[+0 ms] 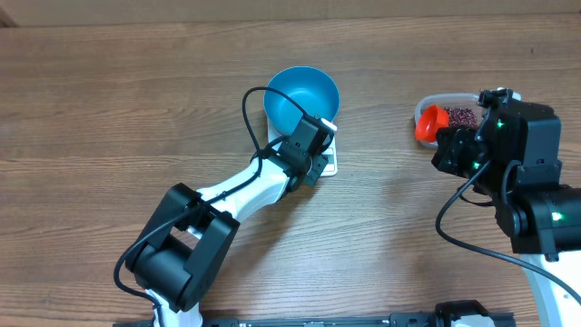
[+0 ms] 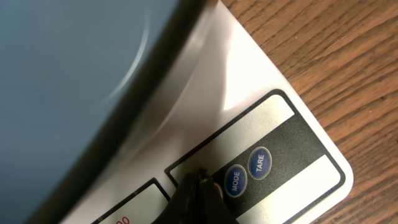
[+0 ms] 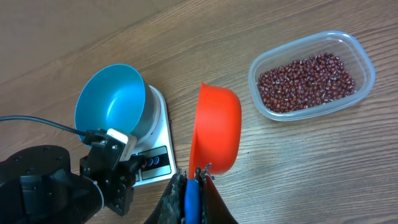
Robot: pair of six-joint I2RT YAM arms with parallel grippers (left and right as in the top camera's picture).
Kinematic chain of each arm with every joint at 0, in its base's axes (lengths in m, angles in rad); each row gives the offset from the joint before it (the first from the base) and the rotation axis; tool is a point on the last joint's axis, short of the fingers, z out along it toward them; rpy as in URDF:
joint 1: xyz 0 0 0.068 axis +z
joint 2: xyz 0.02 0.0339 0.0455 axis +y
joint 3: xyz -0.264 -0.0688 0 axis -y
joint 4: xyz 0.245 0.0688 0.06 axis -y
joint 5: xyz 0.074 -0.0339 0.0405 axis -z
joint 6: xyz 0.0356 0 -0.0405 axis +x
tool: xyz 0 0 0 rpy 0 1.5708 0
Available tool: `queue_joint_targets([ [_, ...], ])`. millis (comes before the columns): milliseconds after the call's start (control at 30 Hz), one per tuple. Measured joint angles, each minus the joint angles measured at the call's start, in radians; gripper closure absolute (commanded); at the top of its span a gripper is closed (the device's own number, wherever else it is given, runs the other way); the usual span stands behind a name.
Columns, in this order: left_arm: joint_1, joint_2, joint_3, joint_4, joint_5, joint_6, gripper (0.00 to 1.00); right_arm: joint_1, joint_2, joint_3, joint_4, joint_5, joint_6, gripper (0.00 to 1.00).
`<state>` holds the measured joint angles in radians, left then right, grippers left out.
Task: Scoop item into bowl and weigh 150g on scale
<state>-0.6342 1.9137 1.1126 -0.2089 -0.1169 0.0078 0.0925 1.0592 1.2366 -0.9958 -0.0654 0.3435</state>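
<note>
On scale [image 2: 249, 81] button strip: left gripper [image 2: 199, 183] shut, tip beside MODE button [image 2: 235, 181], likely waking or zeroing under empty blue bowl [image 1: 304, 95] | right gripper [image 3: 193, 180] clamped on empty red scoop [image 3: 217, 124], poised for scooping | beans [image 3: 308, 81] all in clear tub [image 3: 367, 62] on bench [image 1: 136, 91].

Open table [image 1: 390, 145] between bowl [image 1: 304, 91] and tub [image 1: 449, 97], left arm [image 1: 245, 191] (low) over scale [image 1: 329, 163]

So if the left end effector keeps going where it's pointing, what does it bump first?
Probably the scale: the left end effector points down at its button strip beside the MODE button, maybe touching it.
</note>
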Motion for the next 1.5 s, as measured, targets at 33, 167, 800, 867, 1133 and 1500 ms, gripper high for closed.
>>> queue_joint_targets([
  [33,0.0,0.0,0.0,0.0,0.0,0.0,0.96,0.0,0.0,0.0,0.0,0.0,-0.001,0.96],
  [167,0.0,0.0,0.001,-0.006,0.001,0.003,0.96,0.0,0.0,0.0,0.0,0.0,-0.001,0.96],
  [800,-0.026,0.0,0.007,-0.032,0.004,0.049,0.96,0.0,0.0,0.0,0.0,0.002,-0.004,0.96],
  [867,-0.026,0.0,0.007,-0.033,0.004,0.048,0.96,0.0,0.0,0.0,0.0,0.003,-0.003,0.96],
  [1133,-0.027,-0.005,0.028,-0.117,0.009,0.047,0.96,0.0,0.0,0.0,0.0,0.003,-0.003,0.96],
  [1500,-0.027,-0.2,0.019,-0.356,0.081,0.017,0.0,0.0,0.0,0.0,0.001,0.003,-0.004,0.96],
])
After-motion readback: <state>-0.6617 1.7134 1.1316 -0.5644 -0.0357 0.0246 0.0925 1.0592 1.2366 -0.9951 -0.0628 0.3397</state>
